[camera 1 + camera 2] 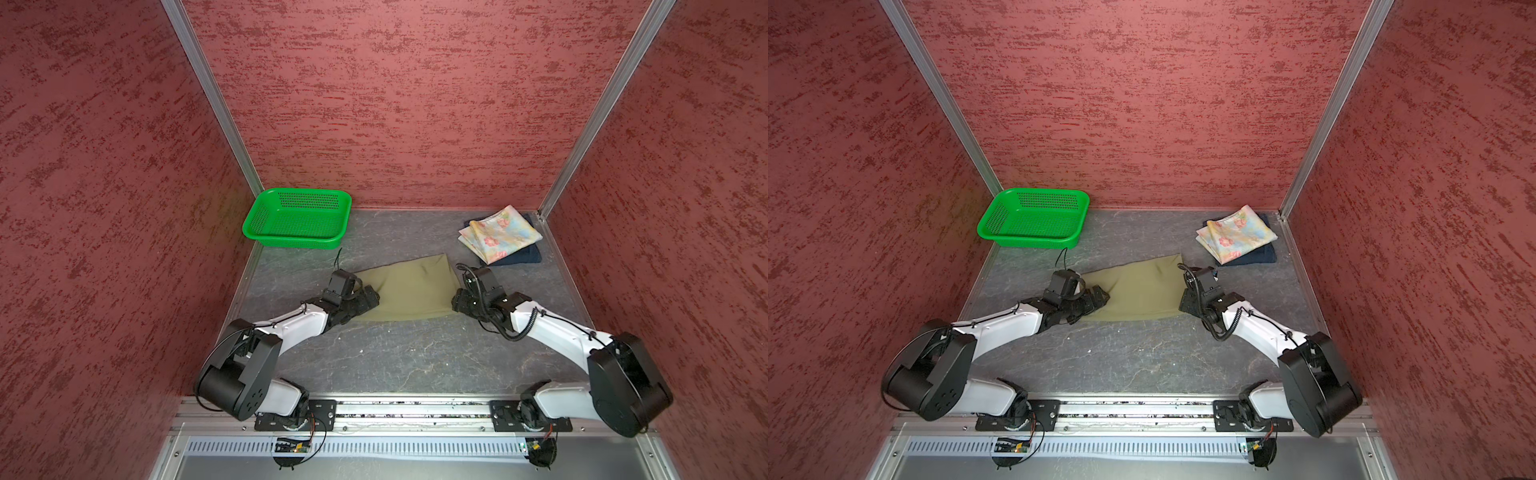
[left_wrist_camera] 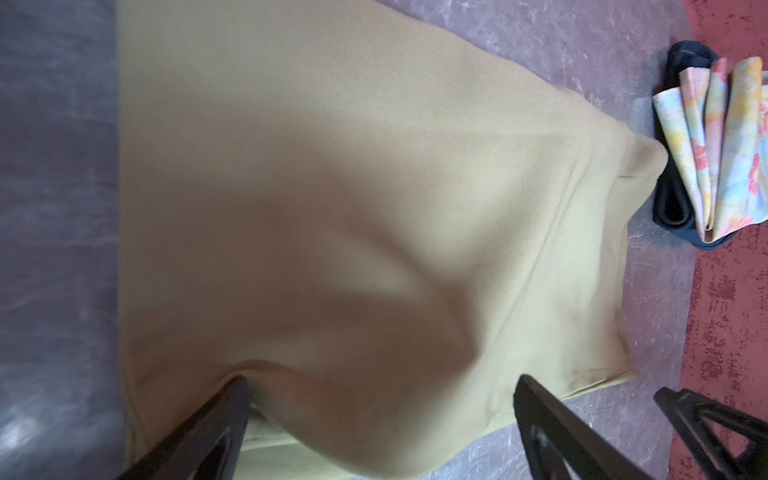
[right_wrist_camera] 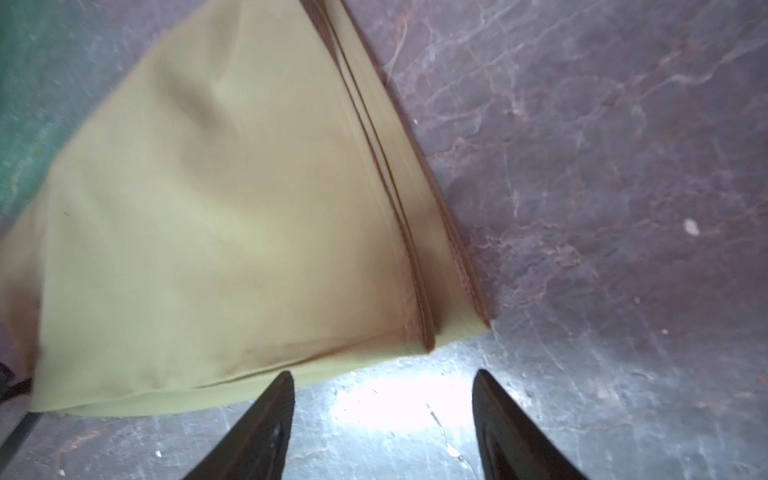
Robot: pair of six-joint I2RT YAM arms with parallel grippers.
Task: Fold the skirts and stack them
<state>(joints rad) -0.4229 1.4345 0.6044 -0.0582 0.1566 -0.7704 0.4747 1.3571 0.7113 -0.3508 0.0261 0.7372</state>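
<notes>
Three skirts are counted on the grey marbled table (image 1: 395,357). Two are folded and stacked in the far right corner: the floral skirt (image 1: 500,235) is laid on top of the denim skirt (image 1: 523,258), whose dark edge shows beneath it. The third, the olive skirt (image 1: 411,291), is spread flat near the middle of the table, between the two grippers. The left gripper (image 2: 382,380) is set over the skirt's left end with its jaws spread wide. In the left wrist view olive cloth is seen beneath and between its two fingers, one of them pressed against a fold, and no pinch is seen. The right gripper (image 3: 383,374) is held just beside the skirt's near right corner, its jaws parted over bare table, with nothing gripped. One green basket (image 1: 258,218) is placed in the far left corner, well apart from the stack.
</notes>
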